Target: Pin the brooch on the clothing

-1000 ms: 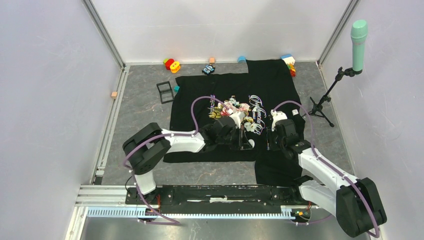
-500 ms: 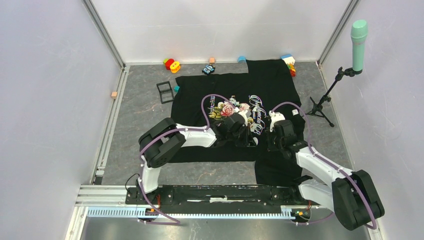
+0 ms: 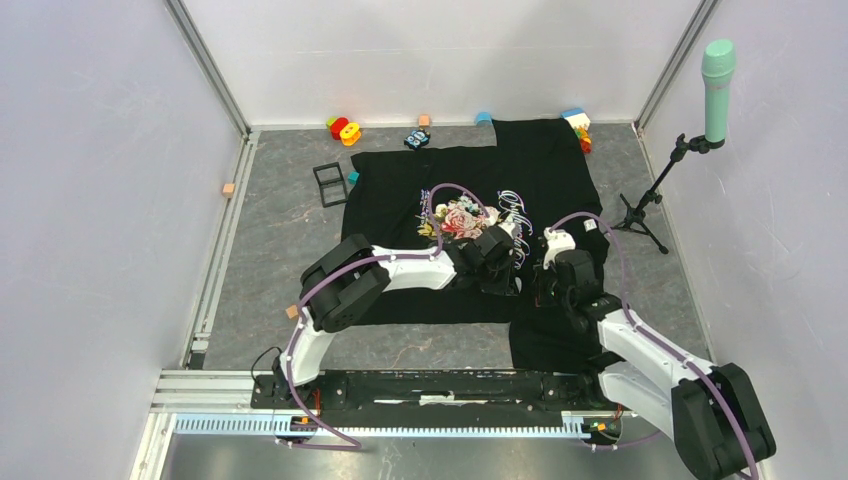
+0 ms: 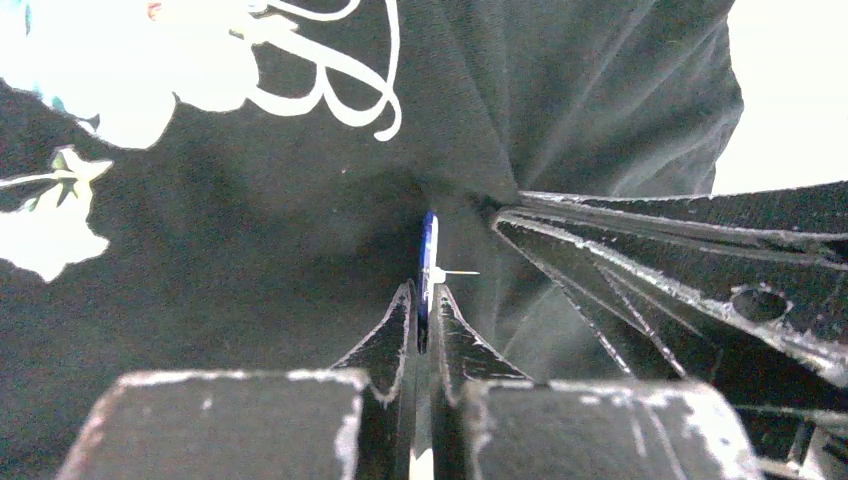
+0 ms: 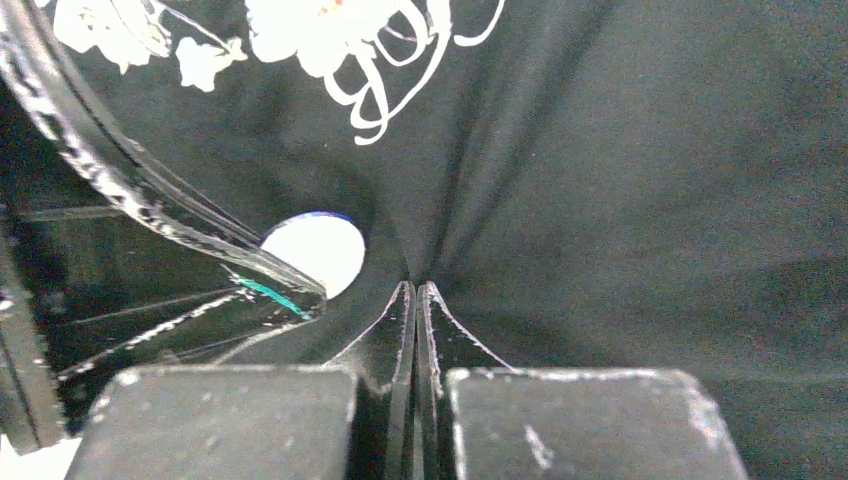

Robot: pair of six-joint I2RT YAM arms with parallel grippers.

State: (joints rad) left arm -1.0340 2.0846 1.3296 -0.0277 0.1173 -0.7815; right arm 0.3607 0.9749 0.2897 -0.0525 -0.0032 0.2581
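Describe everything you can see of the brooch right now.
The brooch is a small round disc, blue-rimmed, its face glaring white in the right wrist view. It stands on edge, its lower part clamped in the shut jaws of the left gripper, a thin pale pin sticking out sideways toward the right gripper. Its top seems to touch the black T-shirt where the right gripper pinches a fold.

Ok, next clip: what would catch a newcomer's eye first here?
The black rose-print T-shirt fills the centre. Beside its print the left gripper pinches the blue brooch edge-on, while the right gripper is shut on a fold of cloth next to it. A green microphone stands at the right edge.
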